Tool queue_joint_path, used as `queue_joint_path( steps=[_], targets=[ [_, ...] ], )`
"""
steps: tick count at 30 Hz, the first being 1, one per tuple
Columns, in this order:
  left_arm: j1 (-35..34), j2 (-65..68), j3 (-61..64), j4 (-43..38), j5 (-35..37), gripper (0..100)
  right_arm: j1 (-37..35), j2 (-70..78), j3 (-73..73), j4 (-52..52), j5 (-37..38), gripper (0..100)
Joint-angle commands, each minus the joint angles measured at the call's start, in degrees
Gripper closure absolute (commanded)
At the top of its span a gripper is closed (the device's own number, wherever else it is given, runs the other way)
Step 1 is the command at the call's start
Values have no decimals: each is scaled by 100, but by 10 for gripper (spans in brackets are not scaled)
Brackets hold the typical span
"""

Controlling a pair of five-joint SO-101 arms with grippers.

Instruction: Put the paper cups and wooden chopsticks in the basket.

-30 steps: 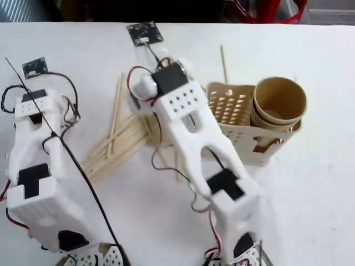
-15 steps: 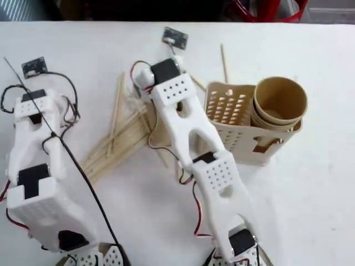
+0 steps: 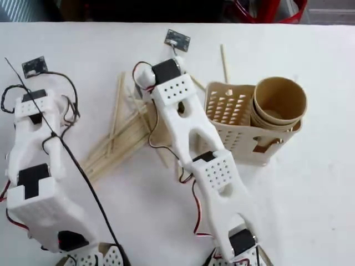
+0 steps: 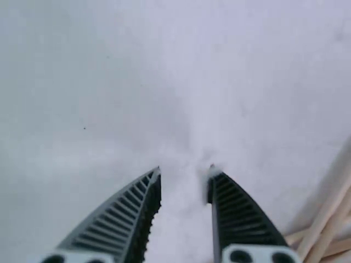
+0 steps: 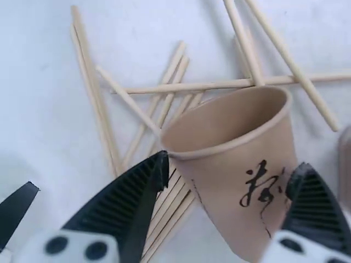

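Observation:
A brown paper cup point(image 5: 241, 164) lies on its side on scattered wooden chopsticks point(image 5: 164, 109), its mouth turned away from my wrist. My right gripper point(image 5: 233, 164) is open, one finger on each side of the cup, not clamping it. From above, the right arm's wrist point(image 3: 166, 75) hangs over the chopstick pile point(image 3: 113, 144). The cream basket point(image 3: 233, 119) holds stacked paper cups point(image 3: 277, 102). My left gripper point(image 4: 184, 172) is open over bare table, with chopstick ends point(image 4: 329, 219) beside it.
One chopstick point(image 3: 223, 64) lies alone behind the basket. The left arm point(image 3: 33, 160) is folded at the table's left side, with a black cable point(image 3: 72, 160) running past it. The table point(image 3: 310, 194) to the right of the basket is bare.
Over the last second the right arm's wrist turned and shifted slightly away from the basket, its forearm stretching out lower. In the last half second it barely moved. The left arm kept still.

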Motion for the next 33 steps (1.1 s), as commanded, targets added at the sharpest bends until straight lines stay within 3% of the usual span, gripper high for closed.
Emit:
queue_joint_path(
  steps=[1, 6, 13, 25, 33],
  targets=[
    [-4, -31, -79, -79, 26, 849, 57, -101, -273, -119, -229, 655],
    [-4, -31, -79, -79, 26, 849, 57, -84, -220, -110, -255, 666],
    [-4, -31, -70, -70, 26, 849, 400, 295, -62, 57, -440, 798],
    [-4, -31, -70, -79, 26, 849, 66, 338, 862, 110, -132, 802],
    [-4, -31, -70, -79, 26, 849, -523, -1534, 2831, 75, -44, 850]
  ],
)
